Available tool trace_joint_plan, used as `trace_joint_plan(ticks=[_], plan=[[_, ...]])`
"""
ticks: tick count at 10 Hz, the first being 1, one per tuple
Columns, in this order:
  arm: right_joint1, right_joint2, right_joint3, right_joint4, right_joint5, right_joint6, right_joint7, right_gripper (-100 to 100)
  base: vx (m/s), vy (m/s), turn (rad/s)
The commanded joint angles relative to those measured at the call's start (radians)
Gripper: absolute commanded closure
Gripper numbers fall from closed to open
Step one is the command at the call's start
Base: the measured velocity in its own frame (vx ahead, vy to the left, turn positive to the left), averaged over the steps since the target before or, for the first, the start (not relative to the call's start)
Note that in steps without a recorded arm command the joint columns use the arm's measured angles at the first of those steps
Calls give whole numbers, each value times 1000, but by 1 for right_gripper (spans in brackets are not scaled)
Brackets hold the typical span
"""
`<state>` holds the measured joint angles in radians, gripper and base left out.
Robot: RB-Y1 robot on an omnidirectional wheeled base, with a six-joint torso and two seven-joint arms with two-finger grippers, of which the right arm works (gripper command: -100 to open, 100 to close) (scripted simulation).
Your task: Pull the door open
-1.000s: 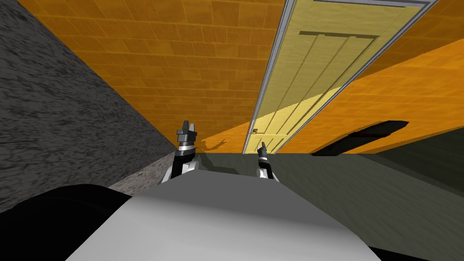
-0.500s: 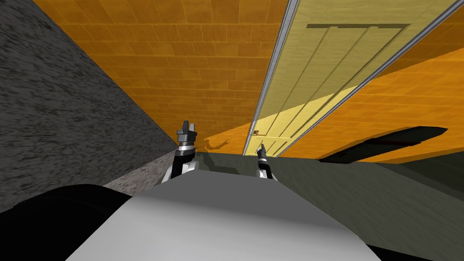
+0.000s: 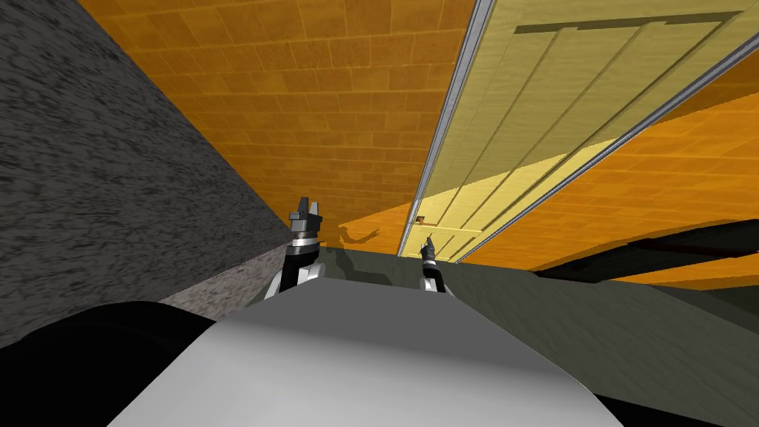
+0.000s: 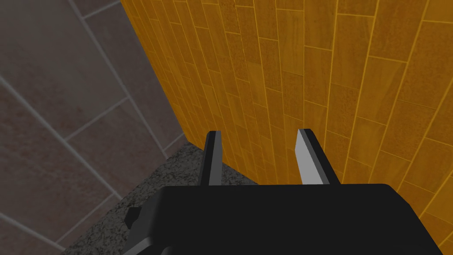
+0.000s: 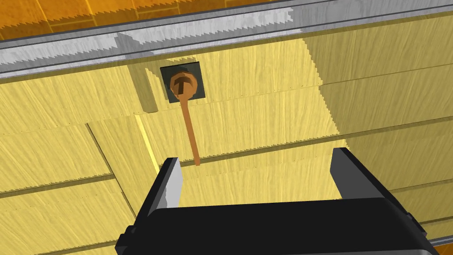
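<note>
1. Jaws wide and empty on right gripper [image 5: 257, 158]; brown handle [image 5: 188, 121] just ahead on yellow door [image 5: 265, 88].
2. Centre that handle between them before closing, then pull straight back.
3. Left gripper [image 4: 261, 135]: jaws apart, idle.

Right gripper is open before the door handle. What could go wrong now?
1. The thin brown handle does not lie centred between the right gripper's open fingers; its free end is near one finger, so closing might catch only its tip.
2. The left gripper, open, hangs well clear of the orange wall and should not scrape it as I move.
</note>
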<state>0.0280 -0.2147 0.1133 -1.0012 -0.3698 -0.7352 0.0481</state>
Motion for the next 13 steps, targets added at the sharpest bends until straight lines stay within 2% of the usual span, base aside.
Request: trace_joint_plan(ticks=[1, 13], plan=[[-13, -4, 6, 40, -9, -12, -1, -100, 55, -95, 110], [-102, -30, 39, 287, -66, -77, -9, -100, 41, -91, 91]])
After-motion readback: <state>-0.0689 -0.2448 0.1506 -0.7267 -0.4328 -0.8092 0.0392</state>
